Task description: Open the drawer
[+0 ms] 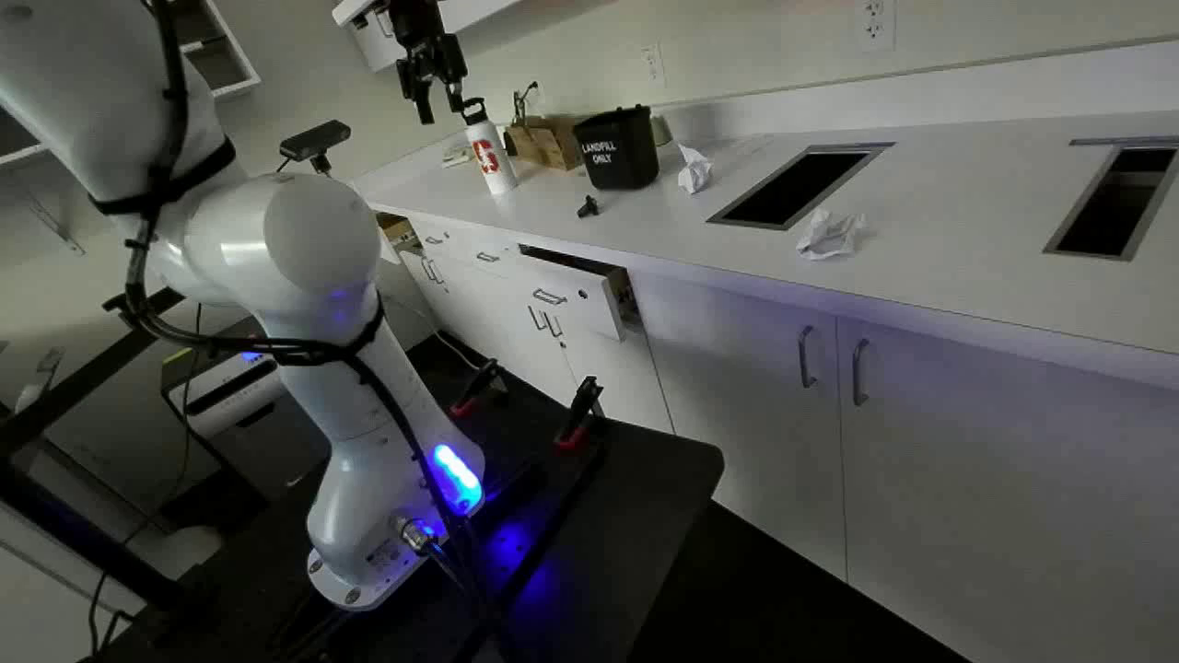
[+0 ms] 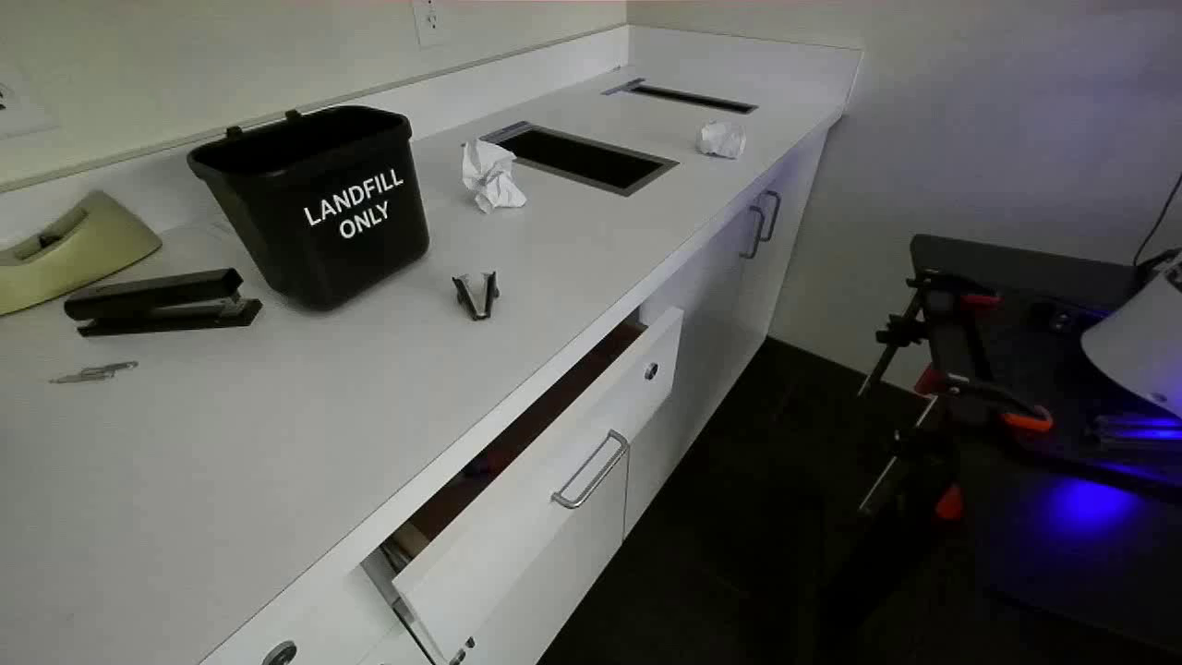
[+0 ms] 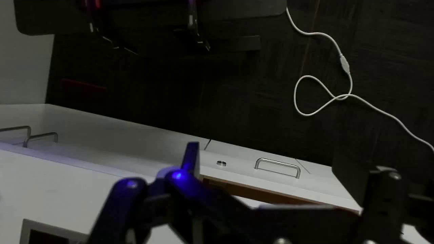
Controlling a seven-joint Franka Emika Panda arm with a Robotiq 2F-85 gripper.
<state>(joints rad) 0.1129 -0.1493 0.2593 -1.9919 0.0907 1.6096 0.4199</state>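
The drawer [image 1: 569, 293] is a wide white cabinet drawer with a flat front, a metal bar handle and a round lock. It stands partly pulled out below the counter in both exterior views; its front [image 2: 540, 517] shows a gap behind it with dim contents. In the wrist view its front [image 3: 237, 171] and brown inner edge lie beyond my fingers, handle [image 3: 278, 165] between them in the picture. My gripper [image 1: 442, 112] is open and empty, raised in the air and apart from the drawer; the wrist view also shows its spread fingers [image 3: 288, 156]. It is out of view in an exterior view.
On the counter [image 2: 305, 443] stand a black bin [image 2: 332, 222], a stapler [image 2: 166, 300], a staple remover [image 2: 476, 294], crumpled paper [image 2: 491, 175] and a white bottle [image 1: 491, 157]. Dark cut-outs [image 1: 801, 184] open in the counter. Clamps [image 1: 580, 410] rise from the robot's table. A cable [image 3: 318, 81] lies on the floor.
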